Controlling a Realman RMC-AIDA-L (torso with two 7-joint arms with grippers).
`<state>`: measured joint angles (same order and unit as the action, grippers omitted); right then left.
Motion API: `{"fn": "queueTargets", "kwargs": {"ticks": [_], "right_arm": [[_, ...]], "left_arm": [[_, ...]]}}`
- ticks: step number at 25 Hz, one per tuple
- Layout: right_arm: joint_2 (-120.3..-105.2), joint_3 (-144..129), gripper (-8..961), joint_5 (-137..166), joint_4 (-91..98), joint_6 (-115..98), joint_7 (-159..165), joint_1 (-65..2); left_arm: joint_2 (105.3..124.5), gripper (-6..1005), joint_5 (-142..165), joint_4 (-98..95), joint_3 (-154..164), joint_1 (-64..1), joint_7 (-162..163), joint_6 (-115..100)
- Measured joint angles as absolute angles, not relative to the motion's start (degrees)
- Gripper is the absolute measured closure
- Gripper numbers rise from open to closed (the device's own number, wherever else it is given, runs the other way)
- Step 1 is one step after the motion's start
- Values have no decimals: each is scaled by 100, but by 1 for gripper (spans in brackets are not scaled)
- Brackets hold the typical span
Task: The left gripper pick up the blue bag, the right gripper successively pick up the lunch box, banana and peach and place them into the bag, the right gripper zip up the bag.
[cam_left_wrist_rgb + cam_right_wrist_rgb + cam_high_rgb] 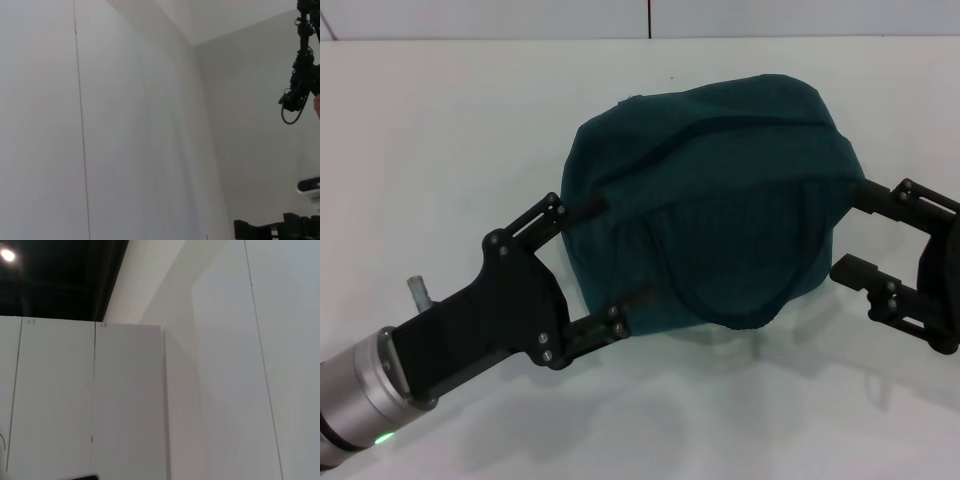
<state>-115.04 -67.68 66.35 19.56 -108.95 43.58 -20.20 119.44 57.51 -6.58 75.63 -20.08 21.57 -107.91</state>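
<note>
A: Where's the blue bag [720, 215]?

B: In the middle of the white table [440, 150], a rounded, closed-looking mound with its zip seam running across the upper side. No lunch box, banana or peach shows anywhere; whether they sit inside I can't tell.

A: And the grippers?

B: The left gripper [582, 265] reaches in from the bag's left, fingers spread, one finger [542, 215] at the upper left edge and the other at the lower left edge, both held above the fabric. The right gripper [860, 228] is on the opposite side, also spread, its upper finger above the bag's right edge and the lower one just beside it.

A: So which step?

B: I judge it the closing end of the task: the bag bulges and looks shut. If the zip isn't fully home, the right gripper needs to find the pull, which I can't make out.

A: Room to move?

B: Plenty of bare table all round. The table's far edge is well beyond the bag. Both wrist views show mostly walls.
</note>
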Motion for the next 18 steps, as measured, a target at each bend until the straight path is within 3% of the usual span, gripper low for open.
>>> {"fn": "queueTargets", "kwargs": {"ticks": [18], "right_arm": [[-11503,-6763,321,7018,1984,-10727,4438,-2090]], "left_arm": [[11928,196,6214,-786,7568,-2026,2154,-10673]]}}
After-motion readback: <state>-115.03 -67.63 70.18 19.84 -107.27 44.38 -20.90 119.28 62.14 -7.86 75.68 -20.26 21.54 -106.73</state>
